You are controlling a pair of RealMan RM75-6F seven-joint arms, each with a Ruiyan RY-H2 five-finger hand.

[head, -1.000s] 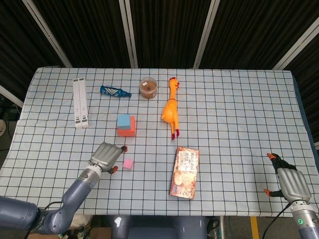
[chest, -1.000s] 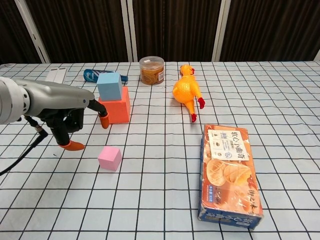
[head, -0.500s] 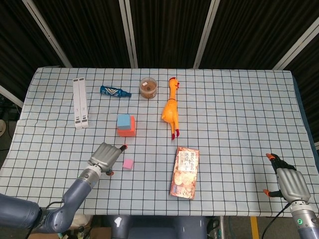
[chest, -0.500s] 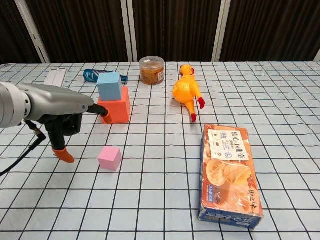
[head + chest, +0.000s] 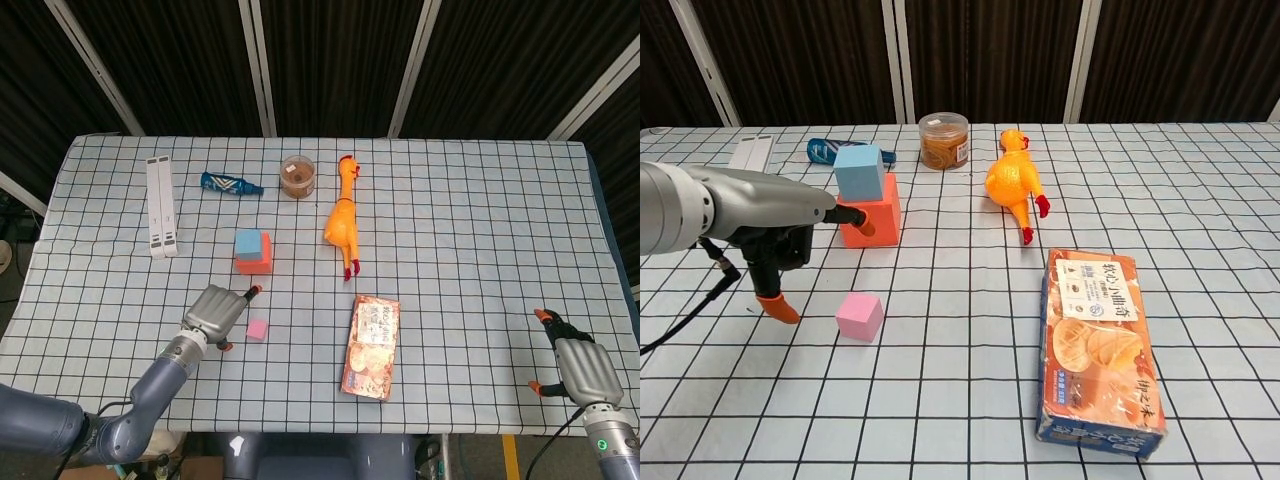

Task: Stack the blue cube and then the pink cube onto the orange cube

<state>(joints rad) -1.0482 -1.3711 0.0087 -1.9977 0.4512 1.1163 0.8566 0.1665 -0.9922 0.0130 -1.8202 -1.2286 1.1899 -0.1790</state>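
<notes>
**Two cubes stacked, pink one on the cloth**

Two cubes form a stack: the blue cube (image 5: 247, 243) (image 5: 860, 172) sits on the orange cube (image 5: 255, 262) (image 5: 877, 220), set toward its left side. The pink cube (image 5: 257, 330) (image 5: 860, 316) lies alone on the checked tablecloth (image 5: 460, 230) (image 5: 940, 380), nearer the robot than the stack and apart from it.

The left hand (image 5: 214, 313) (image 5: 775, 235) hovers just left of the pink cube, holding nothing, fingers spread. One orange fingertip (image 5: 864, 226) reaches out in front of the orange cube; another (image 5: 778, 308) points down beside the pink cube without touching it. The right hand (image 5: 580, 368) is at the table's near right corner, well away from the cubes, fingers apart and empty; only the head view shows it.

One container stands at the back: a clear round jar (image 5: 297, 176) (image 5: 943, 140) with a brownish filling that I cannot identify. Just right of it lies a rubber chicken (image 5: 341, 218) (image 5: 1013, 183). A snack box (image 5: 371, 346) (image 5: 1102, 345) lies flat and closed near the front edge. Left of the jar lie a blue wrapped item (image 5: 229, 184) (image 5: 830, 149) and, further left, a white strip (image 5: 161, 206) (image 5: 750, 150).
</notes>
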